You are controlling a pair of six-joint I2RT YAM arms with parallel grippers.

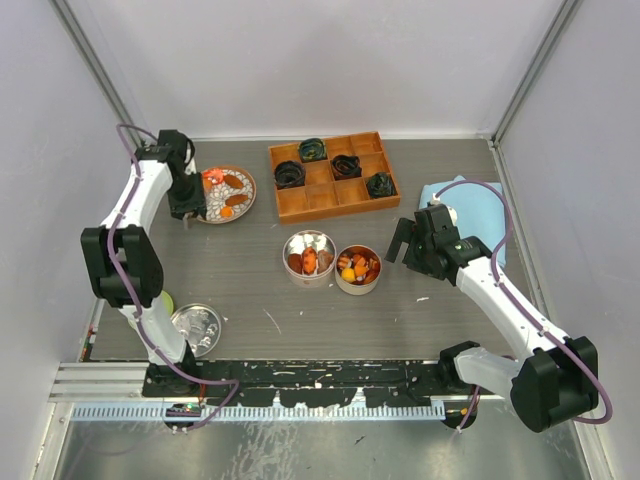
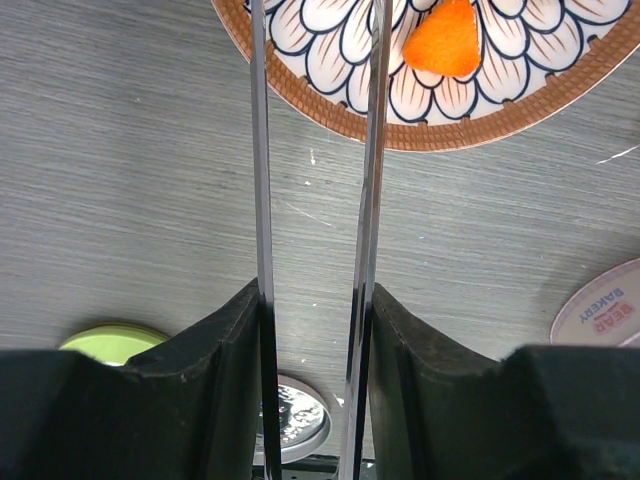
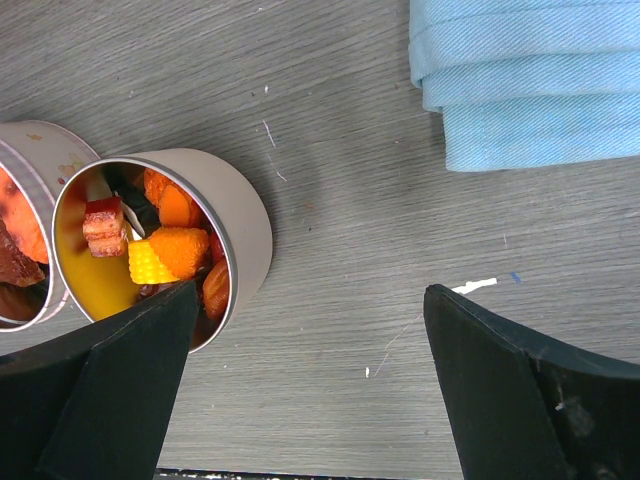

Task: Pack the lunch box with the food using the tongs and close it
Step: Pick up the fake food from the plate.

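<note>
Left gripper [image 2: 315, 300] grasps the tongs [image 2: 376, 150] above the plate [image 2: 440, 140]: straddle the orange chunk [image 2: 445, 40] with both tips, then squeeze gently. Right gripper [image 3: 308, 300] hangs released.

Wooden compartment tray [image 1: 323, 197] at far centre, four dark coiled lumps [image 1: 290, 175] in it, folded blue cloth [image 3: 530, 80] at right, flower-patterned plate [image 2: 520, 80] at far left, green disc [image 2: 110, 342] near left

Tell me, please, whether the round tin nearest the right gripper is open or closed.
Open: the tin has no lid on, and orange, red and yellow food shows inside it.
</note>
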